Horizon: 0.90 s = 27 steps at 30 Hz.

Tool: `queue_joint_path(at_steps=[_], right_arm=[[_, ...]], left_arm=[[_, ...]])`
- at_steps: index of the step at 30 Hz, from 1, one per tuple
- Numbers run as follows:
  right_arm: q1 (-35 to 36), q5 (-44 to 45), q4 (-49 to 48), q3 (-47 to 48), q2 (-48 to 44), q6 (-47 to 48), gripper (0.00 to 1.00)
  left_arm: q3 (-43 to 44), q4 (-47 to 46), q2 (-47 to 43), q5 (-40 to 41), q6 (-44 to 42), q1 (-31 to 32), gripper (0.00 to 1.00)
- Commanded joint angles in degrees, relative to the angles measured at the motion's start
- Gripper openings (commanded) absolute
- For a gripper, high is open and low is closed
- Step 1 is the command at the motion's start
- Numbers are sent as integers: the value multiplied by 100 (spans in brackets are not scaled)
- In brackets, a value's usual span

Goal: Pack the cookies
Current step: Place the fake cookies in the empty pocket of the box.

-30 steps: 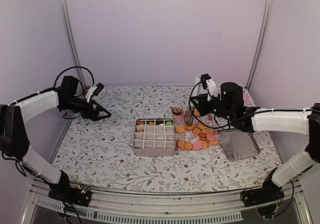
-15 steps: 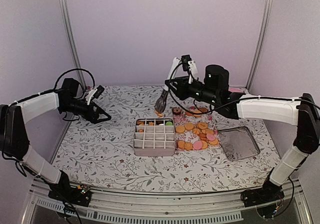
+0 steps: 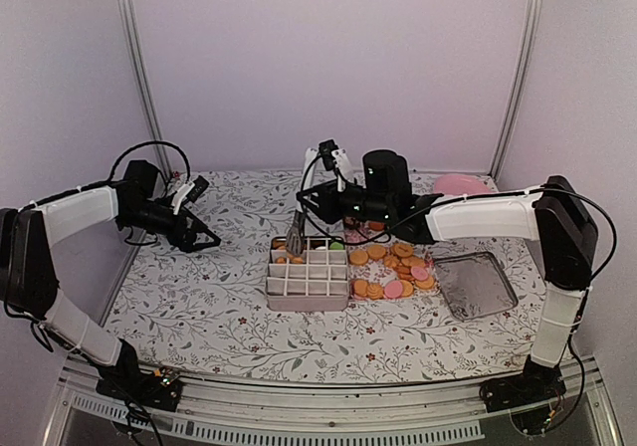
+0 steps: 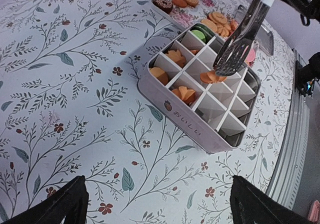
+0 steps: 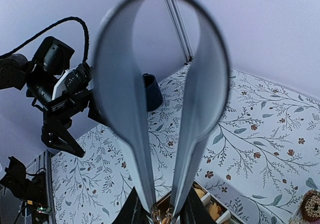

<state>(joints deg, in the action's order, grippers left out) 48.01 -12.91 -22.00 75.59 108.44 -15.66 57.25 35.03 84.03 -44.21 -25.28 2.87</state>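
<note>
A pale divided box [image 3: 307,302] sits mid-table with orange cookies and a green one [image 3: 336,246] in its far cells. More cookies [image 3: 393,267], orange and pink, lie loose to its right. My right gripper [image 3: 313,203] is shut on metal tongs [image 3: 296,235] whose tips hang over the box's far-left cells. In the left wrist view the tongs [image 4: 240,39] hold an orange cookie [image 4: 212,77] at their tips, above the cells. My left gripper [image 3: 204,233] is open above the cloth, left of the box [image 4: 185,121].
The box's metal lid [image 3: 476,285] lies upturned at the right. A pink plate [image 3: 460,184] stands at the back right. A dark brown cookie [image 3: 350,222] lies behind the box. The right wrist view is mostly filled by the tongs' two arms [image 5: 200,99].
My right arm has swung left with the tongs, from above the loose cookies to over the box's far-left cells. The left arm has barely moved.
</note>
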Motion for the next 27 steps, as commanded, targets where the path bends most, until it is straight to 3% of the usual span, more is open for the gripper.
queue_joint_path(at_steps=[1,16,27], right_arm=[[27,-45,-232,280,87,11,0],[29,145,-110,143,159,350,0],[25,159,-142,177,124,420,28]], left_arm=[[-4,66,20,-77,-100,-59,99],[36,65,-15,-79,-77,-65,99],[95,88,-8,-104,-72,-67,99]])
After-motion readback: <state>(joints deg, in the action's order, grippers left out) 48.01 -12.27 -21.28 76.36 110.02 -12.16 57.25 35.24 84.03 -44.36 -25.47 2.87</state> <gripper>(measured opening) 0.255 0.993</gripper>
